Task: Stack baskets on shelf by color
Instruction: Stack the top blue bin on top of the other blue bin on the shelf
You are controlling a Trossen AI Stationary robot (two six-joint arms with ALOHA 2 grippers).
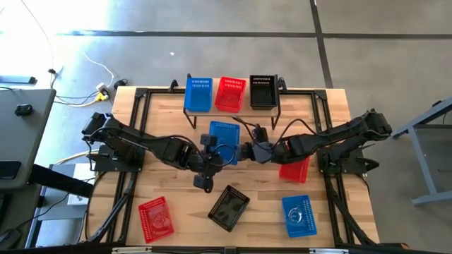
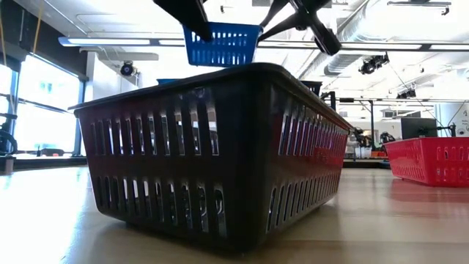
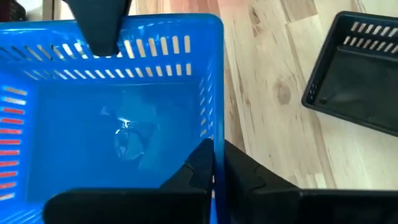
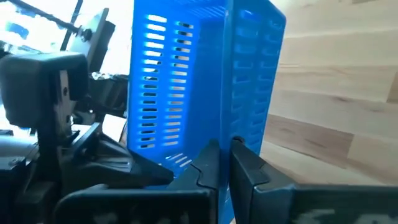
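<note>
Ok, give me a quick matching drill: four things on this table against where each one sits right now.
Things:
1. shelf
2. gripped blue basket
3. loose black basket
4. loose blue basket

Places:
A. near edge, right-arm side
B. along the far edge
C. near edge, middle
D. raised mid-table, pinched by left tool and right tool

Pairs: 1-B, 2-D, 3-C, 4-A

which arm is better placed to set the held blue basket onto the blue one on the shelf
Left, marginally. Both grippers, left and right, are shut on the held blue basket. It hangs just in front of the shelf, and the shelf's blue basket sits at the left end, toward the left arm.
</note>
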